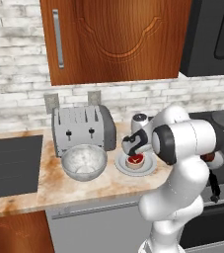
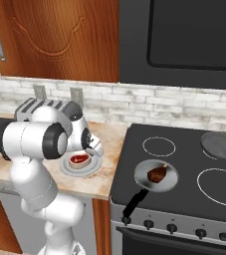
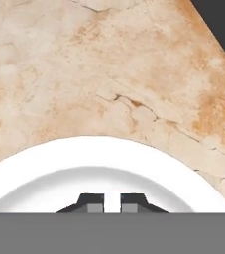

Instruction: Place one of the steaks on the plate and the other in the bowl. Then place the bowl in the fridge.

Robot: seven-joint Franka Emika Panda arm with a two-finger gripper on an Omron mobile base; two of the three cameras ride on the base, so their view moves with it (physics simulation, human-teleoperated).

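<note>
While I hold the arm low over the plate, this is how I read things:
Gripper: the gripper (image 3: 112,204) sits at the bottom centre of the hand view, fingertips pressed nearly together with a thin gap and nothing between them that I can make out.
Plate: the plate (image 3: 109,163) arcs across the lower half of the hand view, directly under the tips; at centre frame in the left base view it sits on the counter (image 1: 49,173), just right of the bowl.
Red steak: the red steak (image 2: 79,159) lies on the plate, left of centre in the right base view, just below the wrist.
Bowl: the bowl (image 1: 84,161) stands left of centre, holding nothing I can see.
Brown steak: the brown steak (image 2: 157,174) lies in the pan (image 2: 169,184) on the stove, right of centre in the right base view.
Key relation: I judge the next reach goes rightward across the frame, from plate to pan, away from the bowl.
</note>
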